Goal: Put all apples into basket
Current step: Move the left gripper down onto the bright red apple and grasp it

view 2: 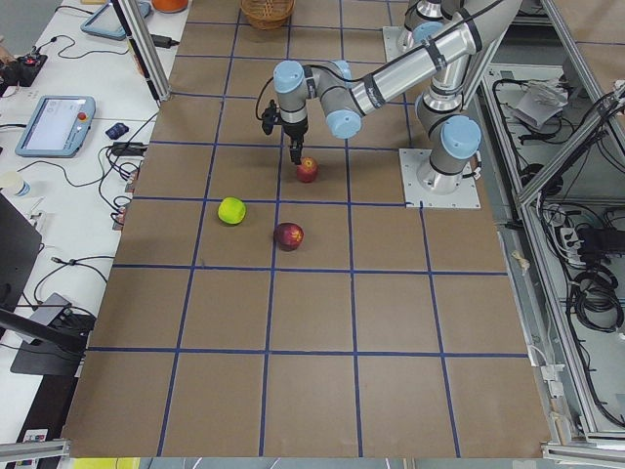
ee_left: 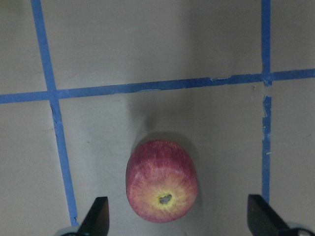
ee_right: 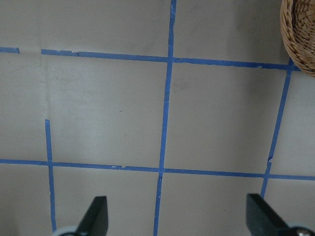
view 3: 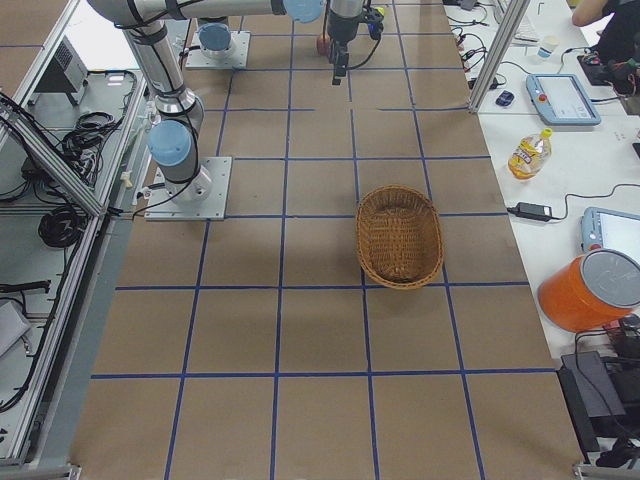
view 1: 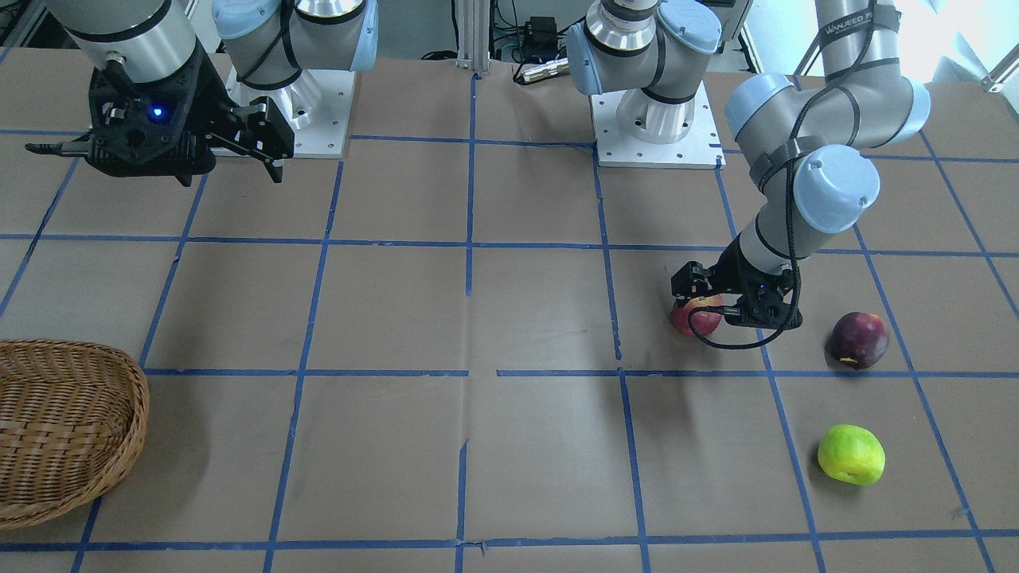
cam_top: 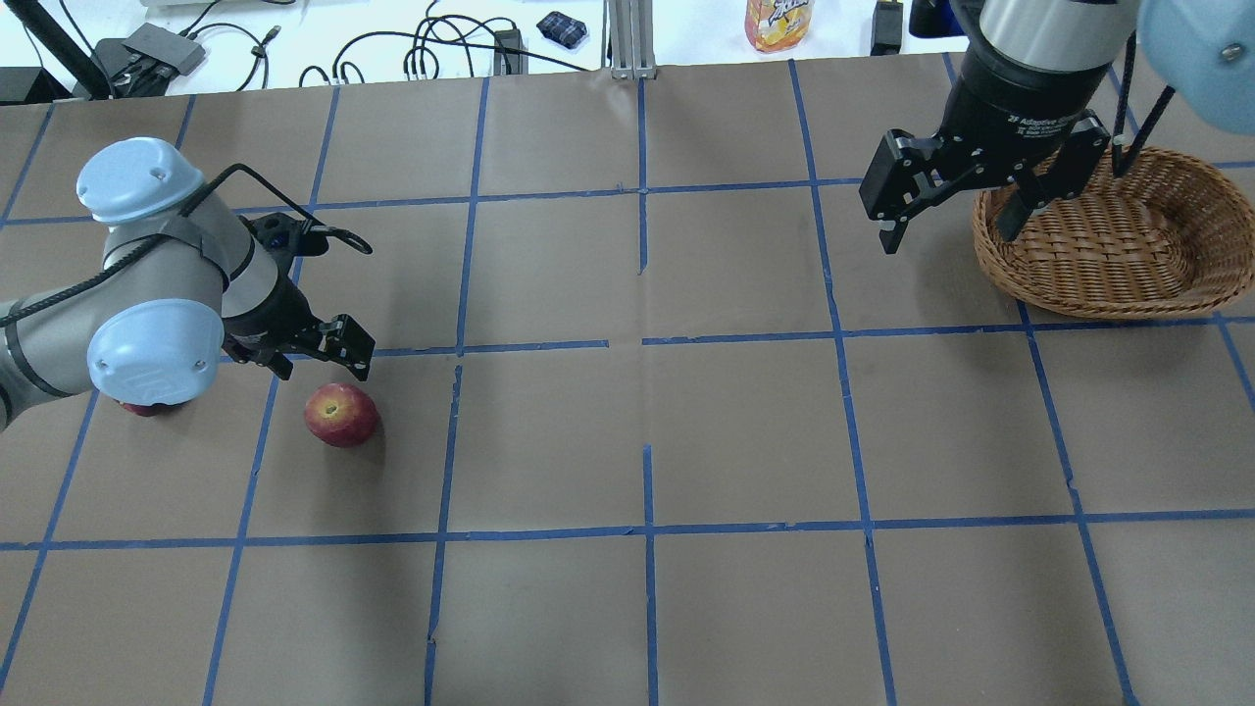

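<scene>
The red apple (ee_left: 161, 181) with a yellowish top lies on the brown table and shows in the overhead view (cam_top: 341, 414). My left gripper (ee_left: 179, 219) is open just above it, with the apple still below the fingers; the gripper also shows in the overhead view (cam_top: 322, 353). The purple apple (view 1: 858, 339) and the green apple (view 1: 851, 454) lie apart, farther out on the left side. The wicker basket (cam_top: 1108, 245) stands empty at the far right. My right gripper (cam_top: 949, 230) hangs open and empty, high beside the basket's rim.
Blue tape lines grid the table. The two arm bases (view 1: 657, 119) stand at the robot's edge. A juice bottle (cam_top: 779, 22), cables and tablets lie on the white bench beyond the table. An orange bucket (view 3: 595, 290) stands off the table's right end.
</scene>
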Controlling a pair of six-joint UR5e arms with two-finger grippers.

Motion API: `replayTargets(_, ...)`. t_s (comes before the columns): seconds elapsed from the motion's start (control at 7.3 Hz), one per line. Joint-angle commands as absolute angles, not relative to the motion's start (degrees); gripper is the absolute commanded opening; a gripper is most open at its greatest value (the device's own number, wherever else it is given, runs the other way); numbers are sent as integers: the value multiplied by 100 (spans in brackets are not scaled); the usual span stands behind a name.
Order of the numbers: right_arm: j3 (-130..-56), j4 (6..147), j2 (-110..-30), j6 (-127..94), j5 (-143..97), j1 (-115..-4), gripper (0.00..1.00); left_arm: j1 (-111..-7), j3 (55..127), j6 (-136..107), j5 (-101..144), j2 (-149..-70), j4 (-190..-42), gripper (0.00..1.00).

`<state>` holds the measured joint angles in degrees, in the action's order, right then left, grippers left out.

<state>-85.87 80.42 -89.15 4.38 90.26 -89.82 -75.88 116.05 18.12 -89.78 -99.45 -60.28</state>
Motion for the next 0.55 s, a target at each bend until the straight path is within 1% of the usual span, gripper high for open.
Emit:
replayTargets(0.0, -8587, 8042, -8912, 422, 9018, -8982, 100, -7576, 11698, 1846, -8991, -10177, -5915, 100)
replayTargets(0.41, -8587, 8042, -8912, 413, 9000, -8982, 100, -7567, 11724, 1846, -8991, -10248, -5950, 100)
